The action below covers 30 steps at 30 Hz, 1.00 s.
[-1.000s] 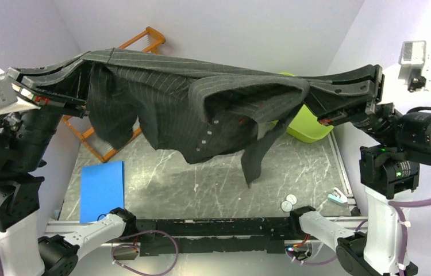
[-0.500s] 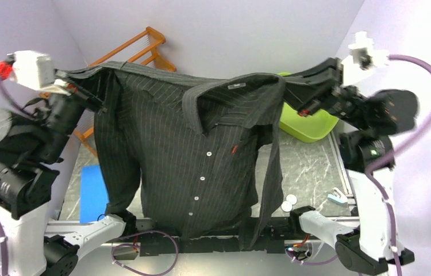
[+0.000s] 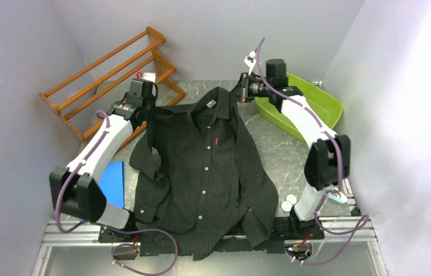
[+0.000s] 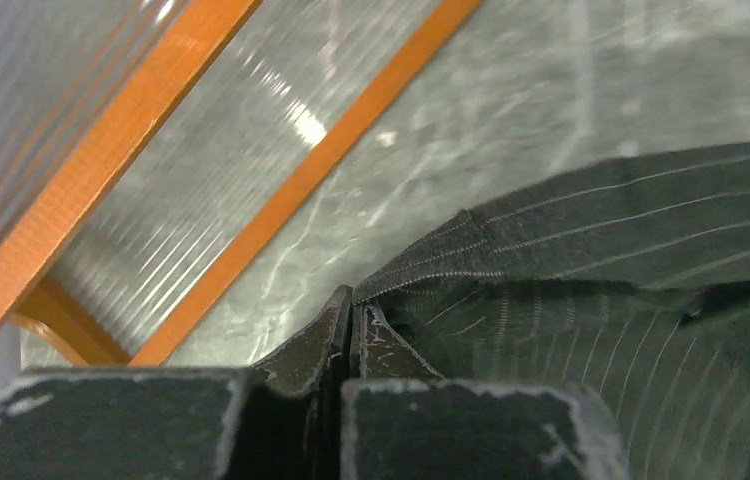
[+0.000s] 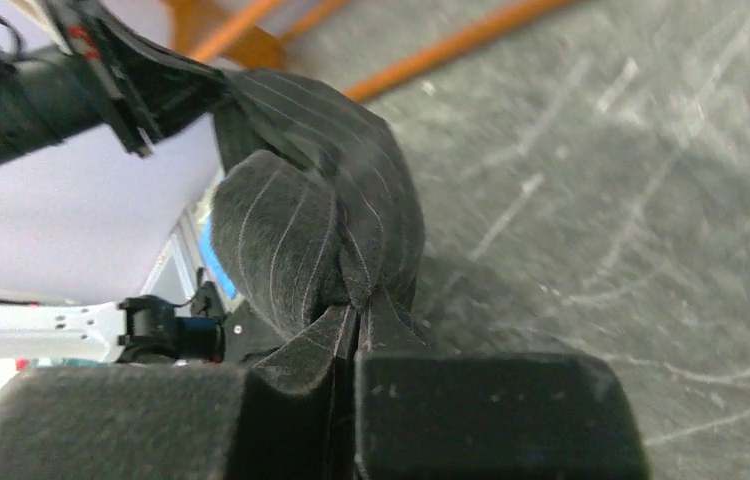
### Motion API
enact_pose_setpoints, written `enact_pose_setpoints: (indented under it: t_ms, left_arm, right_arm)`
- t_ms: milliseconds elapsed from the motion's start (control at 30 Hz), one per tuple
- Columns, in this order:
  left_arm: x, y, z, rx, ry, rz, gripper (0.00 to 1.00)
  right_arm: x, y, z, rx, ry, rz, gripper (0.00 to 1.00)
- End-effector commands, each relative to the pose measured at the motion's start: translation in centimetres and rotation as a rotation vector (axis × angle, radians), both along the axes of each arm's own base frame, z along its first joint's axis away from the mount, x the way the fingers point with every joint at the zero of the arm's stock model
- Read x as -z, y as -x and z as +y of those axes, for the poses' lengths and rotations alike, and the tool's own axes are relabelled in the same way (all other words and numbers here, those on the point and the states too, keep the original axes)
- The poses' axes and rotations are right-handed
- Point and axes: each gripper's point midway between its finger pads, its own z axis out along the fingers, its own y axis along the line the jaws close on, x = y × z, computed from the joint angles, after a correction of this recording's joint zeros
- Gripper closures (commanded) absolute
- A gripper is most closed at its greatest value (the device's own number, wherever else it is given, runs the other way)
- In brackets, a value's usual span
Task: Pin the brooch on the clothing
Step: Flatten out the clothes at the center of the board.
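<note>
The clothing [image 3: 207, 172], a black pinstriped shirt with white buttons and a tiny red chest mark, is held front up over the table, collar toward the far end. My left gripper [image 3: 147, 110] is shut on the shirt's left shoulder seam, well above the table. In the left wrist view its tips [image 4: 351, 302] pinch the fabric edge [image 4: 601, 230]. My right gripper [image 3: 241, 92] is shut on the other shoulder, and the bunched cloth [image 5: 301, 220] rises from its tips [image 5: 359, 305]. The brooch is out of view.
An orange wooden rack [image 3: 104, 75] stands at the far left, close to the left gripper. A green bin [image 3: 316, 109] sits at the far right. A blue pad [image 3: 112, 181] lies partly under the left arm. Two white discs [image 3: 288, 201] and a small pale blue item [image 3: 337, 198] lie near the right arm's base.
Both arms have swung from high up, with the shirt hanging between them, down to the far end of the table. The shirt's shoulders are still held up off the table.
</note>
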Motion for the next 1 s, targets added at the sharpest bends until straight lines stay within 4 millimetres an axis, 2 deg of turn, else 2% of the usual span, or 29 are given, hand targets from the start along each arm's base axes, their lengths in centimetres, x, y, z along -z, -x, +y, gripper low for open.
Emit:
enact_pose_setpoints:
  t_ms: [0, 100, 133, 233, 333, 400, 433, 467, 500, 533, 567, 633, 700, 767, 867, 933, 967]
  left_arm:
    - [-0.3, -3.4, 2.0, -0.077, 0.082, -0.056, 0.97]
    - [1.1, -5.6, 2.1, -0.069, 0.066, -0.022, 0.97]
    - [2.0, -6.3, 2.2, -0.072, 0.056, 0.003, 0.97]
    - [3.1, -7.9, 2.8, -0.084, 0.038, 0.038, 0.97]
    - [3.4, -9.3, 3.8, -0.107, 0.025, 0.044, 0.97]
    - [2.7, -10.4, 4.6, -0.13, 0.034, 0.025, 0.96]
    - [2.4, -10.8, 5.0, -0.139, 0.045, 0.021, 0.9]
    - [2.1, -11.2, 5.3, -0.147, 0.055, 0.018, 0.75]
    - [1.7, -11.5, 5.3, -0.143, 0.065, 0.02, 0.57]
    - [1.2, -11.7, 5.2, -0.132, 0.074, 0.017, 0.32]
    - [0.7, -11.7, 5.0, -0.123, 0.079, 0.017, 0.18]
    - [-0.7, -11.4, 4.3, -0.086, 0.105, 0.003, 0.09]
    - [-2.2, -10.4, 3.4, -0.032, 0.142, -0.024, 0.07]
    - [-3.3, -9.0, 2.3, 0.023, 0.195, -0.051, 0.06]
    - [-4.2, -6.1, 0.4, 0.101, 0.296, -0.072, 0.07]
    - [-3.5, -4.3, -0.6, 0.127, 0.362, -0.042, 0.08]
    - [-2.9, -3.4, -1.0, 0.134, 0.393, -0.018, 0.08]
  right_arm:
    - [2.9, -3.6, 0.0, 0.016, 0.066, 0.022, 1.0]
    - [5.3, -6.3, 0.6, 0.003, 0.073, 0.092, 1.0]
    - [5.6, -7.3, 0.8, 0.003, 0.071, 0.105, 1.0]
    - [7.0, -10.2, 1.3, 0.01, 0.069, 0.148, 1.0]
    - [7.9, -12.9, 1.4, 0.033, 0.059, 0.184, 1.0]
    - [7.7, -14.6, 1.3, 0.063, 0.032, 0.172, 1.0]
    - [7.4, -15.3, 1.0, 0.082, 0.018, 0.158, 0.99]
    - [6.9, -15.9, 0.6, 0.108, 0.011, 0.142, 0.9]
    - [6.3, -16.3, 0.1, 0.133, 0.014, 0.116, 0.79]
    - [5.5, -16.7, -0.5, 0.161, 0.018, 0.085, 0.64]
    - [5.3, -16.7, -1.3, 0.189, 0.025, 0.08, 0.47]
    - [3.8, -16.2, -2.8, 0.226, 0.041, 0.045, 0.34]
    - [3.0, -14.8, -4.1, 0.266, 0.087, 0.021, 0.25]
    - [2.6, -12.9, -5.3, 0.312, 0.129, 0.007, 0.2]
    - [3.4, -9.2, -7.3, 0.392, 0.189, 0.024, 0.18]
    - [4.8, -6.2, -8.4, 0.421, 0.251, 0.052, 0.18]
    - [6.2, -4.2, -8.7, 0.422, 0.297, 0.088, 0.19]
